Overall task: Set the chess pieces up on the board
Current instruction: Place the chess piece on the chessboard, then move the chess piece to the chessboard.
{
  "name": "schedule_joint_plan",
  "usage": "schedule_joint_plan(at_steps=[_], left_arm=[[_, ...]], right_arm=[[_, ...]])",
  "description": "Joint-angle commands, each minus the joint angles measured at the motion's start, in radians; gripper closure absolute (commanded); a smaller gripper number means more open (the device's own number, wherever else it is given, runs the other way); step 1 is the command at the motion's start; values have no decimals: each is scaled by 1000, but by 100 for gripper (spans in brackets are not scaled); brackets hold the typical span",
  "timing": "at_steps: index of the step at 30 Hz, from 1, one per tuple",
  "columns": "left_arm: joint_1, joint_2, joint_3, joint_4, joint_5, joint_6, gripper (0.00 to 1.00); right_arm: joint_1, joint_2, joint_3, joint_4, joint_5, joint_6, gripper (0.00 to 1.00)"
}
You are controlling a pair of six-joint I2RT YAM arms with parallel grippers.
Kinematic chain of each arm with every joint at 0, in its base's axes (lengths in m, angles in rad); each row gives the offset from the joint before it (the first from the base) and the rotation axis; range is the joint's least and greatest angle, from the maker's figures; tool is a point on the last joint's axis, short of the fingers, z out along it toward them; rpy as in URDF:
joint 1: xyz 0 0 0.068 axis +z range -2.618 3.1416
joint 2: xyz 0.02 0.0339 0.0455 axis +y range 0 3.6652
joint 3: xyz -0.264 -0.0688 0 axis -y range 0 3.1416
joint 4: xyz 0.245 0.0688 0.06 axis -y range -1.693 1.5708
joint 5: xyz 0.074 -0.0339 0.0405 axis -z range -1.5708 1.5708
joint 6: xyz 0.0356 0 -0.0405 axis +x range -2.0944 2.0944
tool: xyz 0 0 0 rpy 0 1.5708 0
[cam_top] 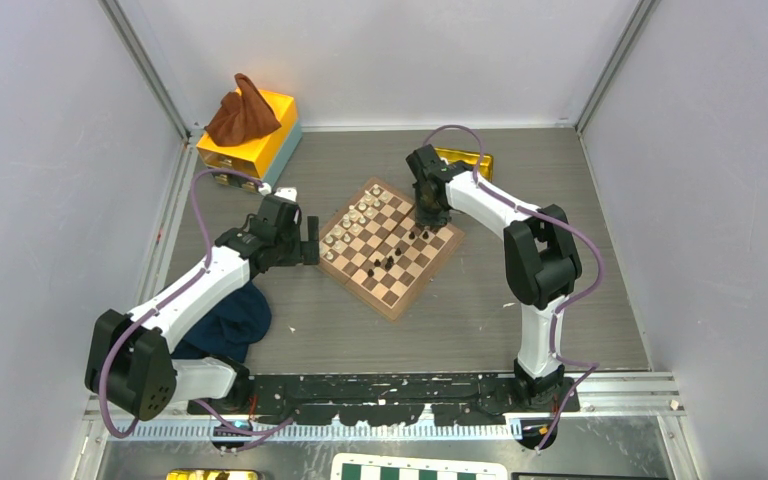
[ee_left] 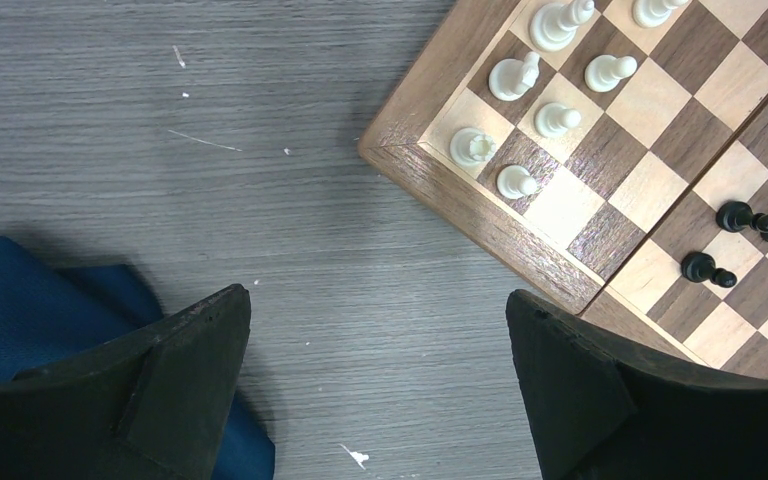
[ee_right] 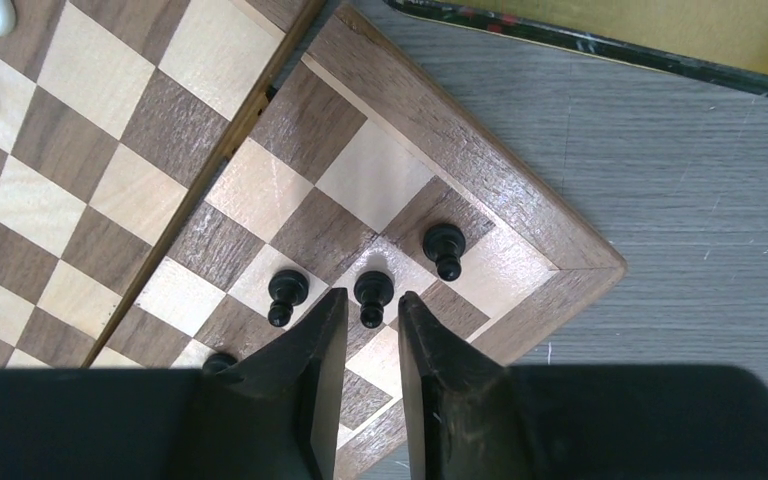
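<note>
The wooden board point(cam_top: 390, 308) lies turned like a diamond at mid-table. My right gripper point(ee_right: 372, 300) hovers over its far right corner point(ee_right: 520, 200), jaws slightly apart. A black pawn point(ee_right: 372, 288) stands on a light square between the fingertips, with a slim gap on each side. Two more black pawns point(ee_right: 286, 292) point(ee_right: 444, 245) flank it, and a fourth point(ee_right: 218, 362) peeks from under the left finger. More black pieces point(ee_left: 750, 217) stand mid-board. My left gripper point(ee_left: 378, 300) is wide open and empty above the bare table, just off the board's left rim point(ee_left: 460, 200).
Cream pieces point(ee_left: 555, 118) fill the board's left side. A blue cloth point(cam_top: 228, 320) lies under the left arm. A yellow box point(cam_top: 260, 145) with a brown cloth point(cam_top: 243, 112) sits far left, a gold tray point(cam_top: 465, 160) behind the right arm, a green-white board point(cam_top: 420, 470) at the near edge.
</note>
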Motion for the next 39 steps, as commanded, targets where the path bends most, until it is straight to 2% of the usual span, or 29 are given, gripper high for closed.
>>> schedule_joint_plan(at_steps=[1,12,21,39], left_arm=[[4,-6,0,43,7,-9,0],[4,-8,0,45,9,-10,1],[4,-14,1,46,9,-9,0],[4,-7,3,45,1,-3,0]], right_arm=[[-3,-20,50,-15,8,-10,68],[8,-38,73,-32,-7,-18,67],[32,-23,107,-47,-20,-34,60],[58,61,176,-76,-59,-46,59]])
